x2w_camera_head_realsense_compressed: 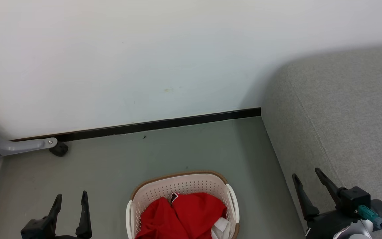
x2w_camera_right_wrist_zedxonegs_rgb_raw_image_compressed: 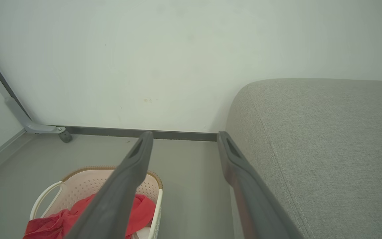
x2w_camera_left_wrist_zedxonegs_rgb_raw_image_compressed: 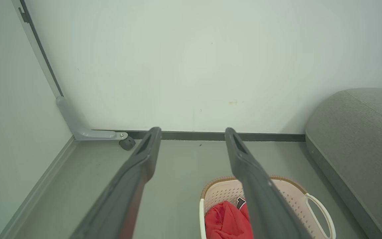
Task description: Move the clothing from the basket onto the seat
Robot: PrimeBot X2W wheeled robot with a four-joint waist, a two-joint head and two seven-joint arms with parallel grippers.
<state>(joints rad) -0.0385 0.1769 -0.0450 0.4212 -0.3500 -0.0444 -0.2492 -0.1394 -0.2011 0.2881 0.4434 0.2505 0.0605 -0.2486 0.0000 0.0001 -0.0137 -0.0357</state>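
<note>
A cream basket (x2w_camera_head_realsense_compressed: 164,189) with a brown rim stands on the floor at the bottom centre of the head view. Red clothing (x2w_camera_head_realsense_compressed: 191,212) fills it, with a bit of white fabric (x2w_camera_head_realsense_compressed: 222,227) at its right side. The grey seat (x2w_camera_head_realsense_compressed: 343,116) rises to the right of the basket. My left gripper (x2w_camera_head_realsense_compressed: 71,197) hangs open and empty to the basket's left. My right gripper (x2w_camera_head_realsense_compressed: 307,176) is open and empty over the seat's front edge. The wrist views show the basket (x2w_camera_left_wrist_zedxonegs_rgb_raw_image_compressed: 290,194) (x2w_camera_right_wrist_zedxonegs_rgb_raw_image_compressed: 85,181), the red clothing (x2w_camera_left_wrist_zedxonegs_rgb_raw_image_compressed: 225,220) (x2w_camera_right_wrist_zedxonegs_rgb_raw_image_compressed: 139,207) and the seat (x2w_camera_left_wrist_zedxonegs_rgb_raw_image_compressed: 360,139) (x2w_camera_right_wrist_zedxonegs_rgb_raw_image_compressed: 327,139) beyond each gripper (x2w_camera_left_wrist_zedxonegs_rgb_raw_image_compressed: 192,131) (x2w_camera_right_wrist_zedxonegs_rgb_raw_image_compressed: 184,135).
A pale wall with a dark baseboard (x2w_camera_head_realsense_compressed: 164,124) closes the back. A grey metal frame leg with a black caster (x2w_camera_head_realsense_compressed: 58,149) stands at the far left by the wall. Bare grey floor (x2w_camera_head_realsense_compressed: 144,156) lies between the basket and the wall.
</note>
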